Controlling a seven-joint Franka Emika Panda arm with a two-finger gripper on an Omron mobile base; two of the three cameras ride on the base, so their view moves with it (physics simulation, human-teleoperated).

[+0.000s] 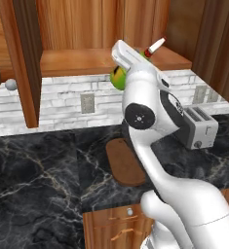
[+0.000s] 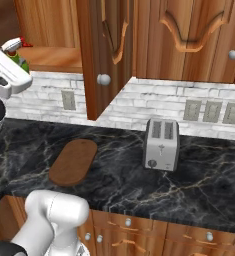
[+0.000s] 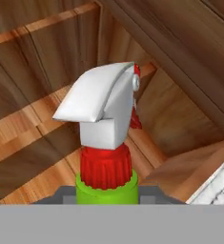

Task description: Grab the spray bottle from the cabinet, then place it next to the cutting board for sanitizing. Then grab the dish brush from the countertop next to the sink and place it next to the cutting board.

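My gripper is shut on the spray bottle, holding its green body just below the red collar and white nozzle. In the left base view the spray bottle hangs tilted in front of the cabinet shelf, above the backsplash, partly hidden by my arm. From the right base view its white-and-red nozzle pokes out past my hand. The dark brown cutting board lies on the black marble countertop, well below the bottle. The dish brush is out of view.
A silver toaster stands right of the board against the backsplash. An open cabinet door juts out over the counter between board and toaster. Another wooden door panel hangs left of the shelf.
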